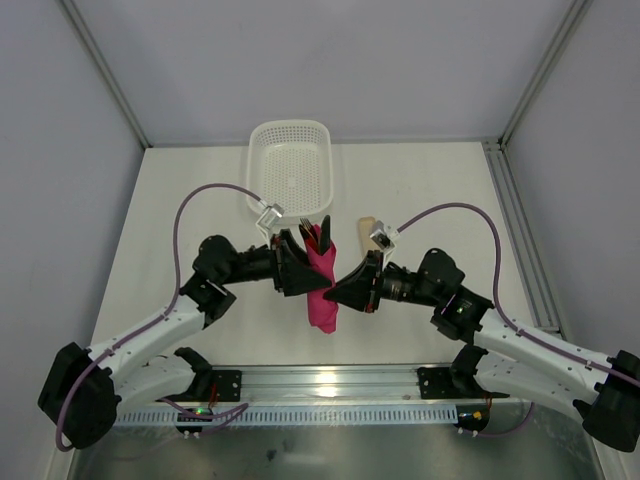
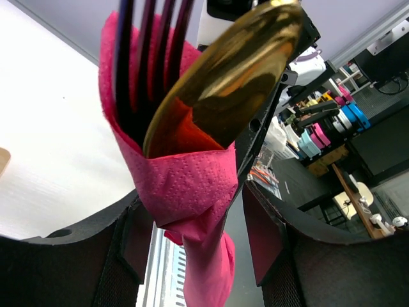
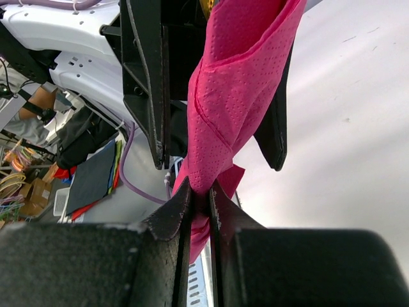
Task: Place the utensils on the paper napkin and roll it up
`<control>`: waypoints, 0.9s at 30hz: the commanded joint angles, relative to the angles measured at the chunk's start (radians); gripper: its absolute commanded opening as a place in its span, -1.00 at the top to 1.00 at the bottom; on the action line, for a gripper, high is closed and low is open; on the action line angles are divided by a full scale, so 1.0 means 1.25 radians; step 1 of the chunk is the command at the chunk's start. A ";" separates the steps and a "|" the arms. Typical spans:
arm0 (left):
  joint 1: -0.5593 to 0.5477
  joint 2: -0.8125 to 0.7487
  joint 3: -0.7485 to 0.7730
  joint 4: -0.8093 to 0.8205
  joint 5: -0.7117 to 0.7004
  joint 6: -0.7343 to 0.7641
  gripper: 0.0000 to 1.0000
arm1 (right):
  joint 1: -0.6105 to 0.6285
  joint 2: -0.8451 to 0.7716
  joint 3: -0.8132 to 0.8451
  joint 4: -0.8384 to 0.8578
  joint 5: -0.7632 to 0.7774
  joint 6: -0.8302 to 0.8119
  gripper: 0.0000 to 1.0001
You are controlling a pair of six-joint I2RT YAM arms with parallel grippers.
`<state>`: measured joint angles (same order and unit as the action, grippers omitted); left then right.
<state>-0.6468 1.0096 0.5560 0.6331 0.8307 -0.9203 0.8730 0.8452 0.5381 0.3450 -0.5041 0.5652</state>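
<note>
The magenta-pink paper napkin (image 1: 322,288) is rolled round the utensils and held up above the table between both arms. In the left wrist view the napkin (image 2: 192,185) wraps a gold spoon head (image 2: 230,77) and dark fork tines (image 2: 147,57), which stick out of the top. The dark tips also show in the top view (image 1: 318,232). My right gripper (image 3: 199,192) is shut on the roll's lower part (image 3: 230,96). My left gripper (image 2: 192,211) straddles the roll with its fingers (image 2: 281,243) apart and gaps on both sides.
A white perforated basket (image 1: 252,170) stands at the back of the table, behind the left gripper. A pale beige flat strip (image 1: 367,230) lies just right of the roll, beside the right wrist. Metal rails run along the table's near edge.
</note>
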 commanded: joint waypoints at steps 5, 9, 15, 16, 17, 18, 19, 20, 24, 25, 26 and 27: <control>-0.002 0.006 -0.017 0.078 0.019 -0.025 -0.18 | 0.004 -0.012 0.011 0.111 0.006 0.011 0.92; -0.002 0.004 -0.015 0.078 0.017 -0.027 -0.10 | 0.004 -0.012 0.008 0.115 0.007 0.013 0.92; -0.007 0.013 -0.025 0.088 0.015 -0.037 0.18 | 0.004 -0.011 0.004 0.119 0.025 0.013 0.92; -0.007 0.013 -0.026 0.089 0.015 -0.039 0.23 | 0.005 -0.011 0.003 0.119 0.028 0.014 0.92; -0.007 0.015 -0.026 0.088 0.015 -0.039 0.32 | 0.004 -0.010 0.002 0.119 0.029 0.014 0.92; -0.007 0.015 -0.025 0.086 0.015 -0.038 0.37 | 0.005 -0.007 0.002 0.119 0.031 0.014 0.92; -0.007 0.015 -0.025 0.086 0.015 -0.038 0.42 | 0.004 -0.006 0.002 0.118 0.033 0.014 0.92; -0.007 0.015 -0.023 0.079 0.017 -0.036 0.56 | 0.004 -0.005 0.002 0.114 0.036 0.014 0.92; -0.007 0.021 -0.006 0.047 0.015 -0.021 0.95 | 0.004 -0.006 0.003 0.097 0.056 0.012 0.92; -0.007 0.022 0.003 0.041 0.013 -0.017 1.00 | 0.004 -0.011 0.003 0.090 0.065 0.011 0.91; -0.007 0.028 0.008 0.030 0.008 -0.012 1.00 | 0.004 -0.013 0.005 0.082 0.071 0.011 0.89; -0.007 0.030 0.012 0.027 0.008 -0.011 1.00 | 0.004 -0.016 0.008 0.074 0.078 0.008 0.88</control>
<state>-0.6521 1.0309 0.5331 0.6888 0.8383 -0.9565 0.8734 0.8467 0.5232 0.3576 -0.4530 0.5831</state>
